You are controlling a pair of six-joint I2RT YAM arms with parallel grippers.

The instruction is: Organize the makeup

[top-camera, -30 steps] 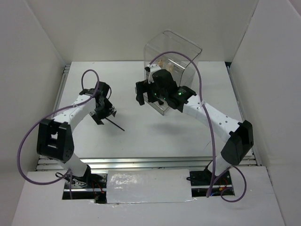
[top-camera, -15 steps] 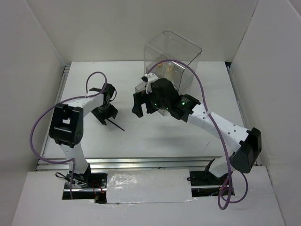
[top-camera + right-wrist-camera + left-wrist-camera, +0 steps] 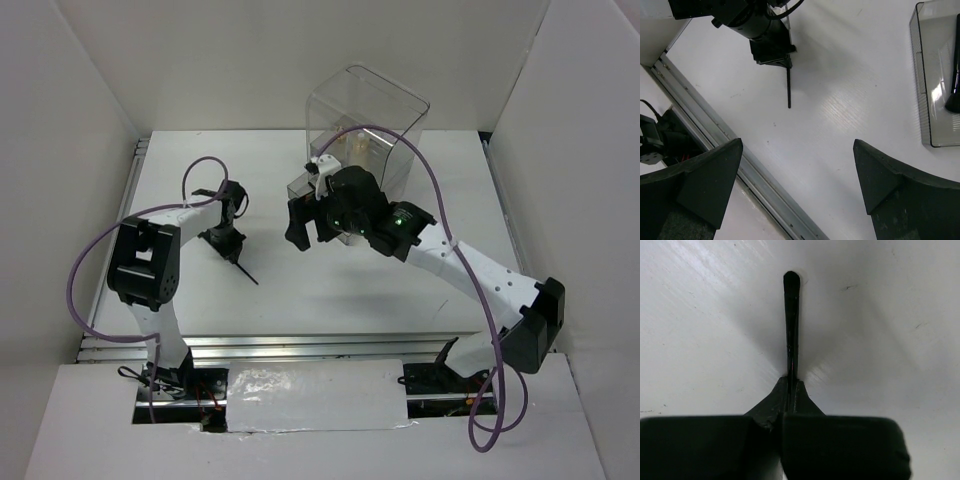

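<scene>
One thin black brush (image 3: 791,325) of the makeup lies on the white table, its rounded tip pointing away from my left gripper (image 3: 791,386), which is shut on its handle end. From above, the brush (image 3: 246,273) slants toward the near right out of the left gripper (image 3: 226,248). My right gripper (image 3: 797,150) hangs open above the table with nothing between its fingers, to the right of the brush (image 3: 788,88). In the top view the right gripper (image 3: 309,234) hovers in front of the clear box. Other makeup is in the clear tray.
A clear acrylic box (image 3: 366,112) stands at the back, behind the right arm. A clear drawer tray (image 3: 920,102) lies pulled out on the table, a dark object (image 3: 956,75) inside it. A metal rail (image 3: 757,177) runs along the table's near edge. White walls enclose the sides.
My left gripper has shut on the brush's handle end, and the brush now points more steeply toward the near edge. The right arm shifted slightly, still open.
</scene>
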